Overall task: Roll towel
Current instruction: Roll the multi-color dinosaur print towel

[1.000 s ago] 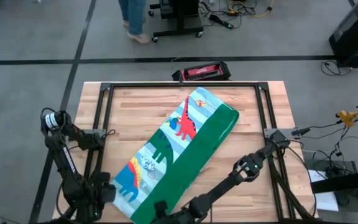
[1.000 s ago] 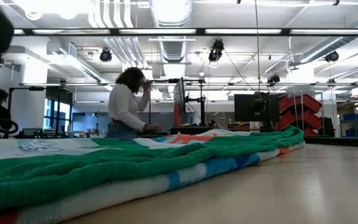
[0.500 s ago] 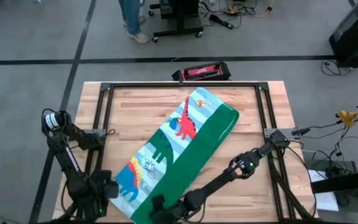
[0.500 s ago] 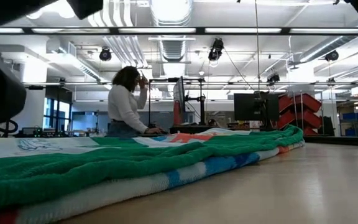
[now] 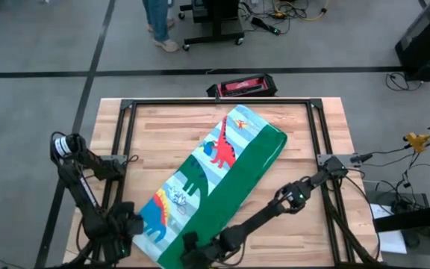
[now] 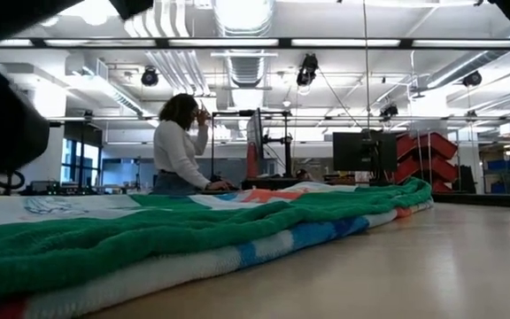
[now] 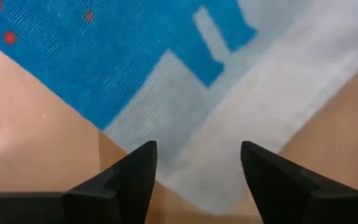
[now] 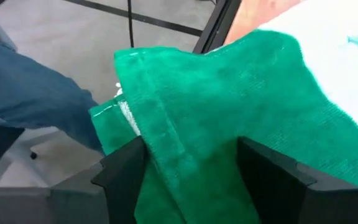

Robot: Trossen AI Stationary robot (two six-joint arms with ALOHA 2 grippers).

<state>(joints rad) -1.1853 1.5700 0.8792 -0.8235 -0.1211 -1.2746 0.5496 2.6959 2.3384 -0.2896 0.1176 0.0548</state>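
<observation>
at the table's [image 5: 297, 142] near edge, the left end effector [image 5: 128, 224] hovers with its fingers [image 7: 132, 174] spread apart, released, straddling the pale near-left corner of the towel [image 5: 215, 179] without pinching it; bare wood shows on both sides of that corner. just to its right, the right end effector [image 5: 192, 250] sits over the towel's green near corner, also released, its fingers [image 8: 126, 168] parted on either side of a raised fold of green cloth that reaches the table's near edge. past that edge, a person's blue trouser leg [image 8: 30, 93] shows beside the table.

the towel lies folded into a long strip, running diagonally from the near left to the far right of the table. its green border lies along the right side, with the dinosaur print along the left. open wood lies to the far left and to the near right of the strip. a black metal frame [image 5: 215, 102] rims the table.

beyond the far edge, a red and black case [image 5: 241, 86] lies on the floor, and a person [image 6: 180, 146] stands in the room behind.
</observation>
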